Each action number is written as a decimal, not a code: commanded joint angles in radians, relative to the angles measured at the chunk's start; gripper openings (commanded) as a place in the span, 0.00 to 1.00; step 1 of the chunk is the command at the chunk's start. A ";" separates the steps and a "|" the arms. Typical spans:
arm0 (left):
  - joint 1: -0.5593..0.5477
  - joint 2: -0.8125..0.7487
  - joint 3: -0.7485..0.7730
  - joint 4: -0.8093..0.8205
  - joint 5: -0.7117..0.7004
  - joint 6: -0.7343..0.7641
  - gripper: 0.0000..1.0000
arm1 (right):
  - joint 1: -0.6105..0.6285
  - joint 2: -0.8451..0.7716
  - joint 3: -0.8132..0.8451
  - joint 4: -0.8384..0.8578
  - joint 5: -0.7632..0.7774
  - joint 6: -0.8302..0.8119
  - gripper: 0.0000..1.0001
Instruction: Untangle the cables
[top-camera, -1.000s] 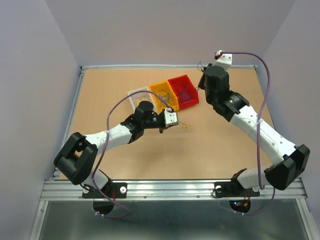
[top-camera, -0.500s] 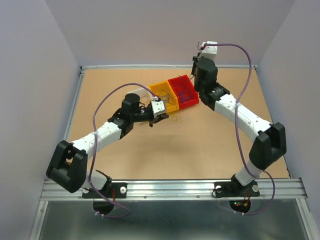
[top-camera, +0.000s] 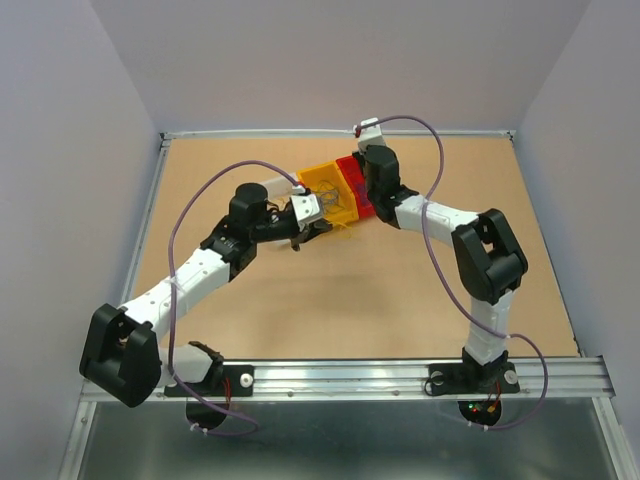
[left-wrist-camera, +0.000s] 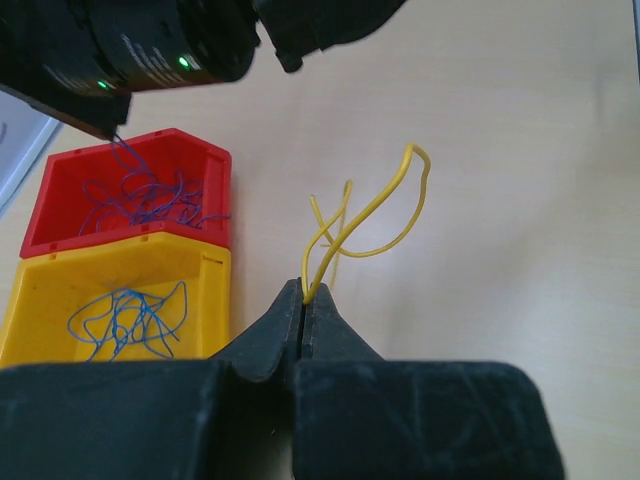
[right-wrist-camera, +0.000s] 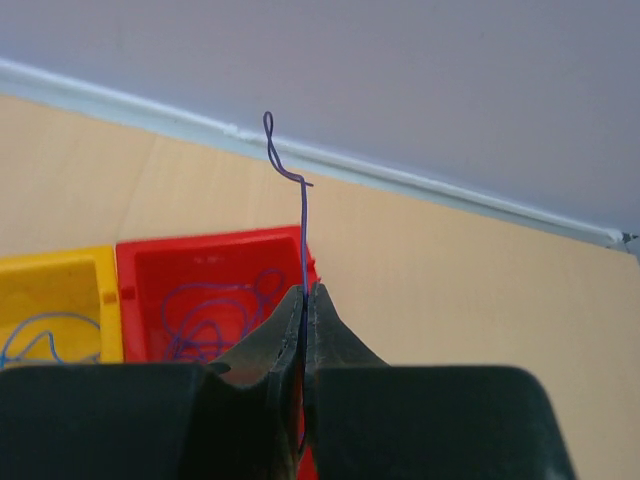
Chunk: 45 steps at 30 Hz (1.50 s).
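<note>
My left gripper (left-wrist-camera: 304, 295) is shut on a thin yellow wire (left-wrist-camera: 385, 195) that curls up from the fingertips above the table, just in front of the bins. In the top view the left gripper (top-camera: 322, 228) sits at the near edge of the yellow bin (top-camera: 322, 180). My right gripper (right-wrist-camera: 305, 292) is shut on a thin purple-blue wire (right-wrist-camera: 303, 220) and hangs over the red bin (right-wrist-camera: 200, 262). In the top view the right gripper (top-camera: 369, 190) covers much of the red bin (top-camera: 349, 168). Blue wires (left-wrist-camera: 130, 320) lie in the yellow bin, purple ones (left-wrist-camera: 150, 195) in the red.
The red and yellow bins stand side by side at the middle back of the wooden table (top-camera: 420, 290). A pale tray edge (left-wrist-camera: 12, 150) shows left of them. The right arm's black wrist (left-wrist-camera: 150, 50) hangs close above the red bin. A raised rim (right-wrist-camera: 420, 185) edges the table's back.
My right arm has swung left from the back right to over the red bin, holding the purple wire. My left arm has moved left and back toward the yellow bin with the yellow wire.
</note>
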 joint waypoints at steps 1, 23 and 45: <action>0.018 -0.046 0.048 -0.001 -0.014 -0.034 0.00 | -0.011 0.008 -0.045 0.106 -0.108 -0.028 0.01; 0.060 -0.063 0.039 0.025 -0.051 -0.059 0.00 | -0.011 -0.196 -0.413 0.160 -0.179 0.170 0.01; 0.060 -0.052 0.039 0.028 -0.057 -0.056 0.00 | -0.013 -0.298 -0.408 0.017 -0.201 0.205 0.01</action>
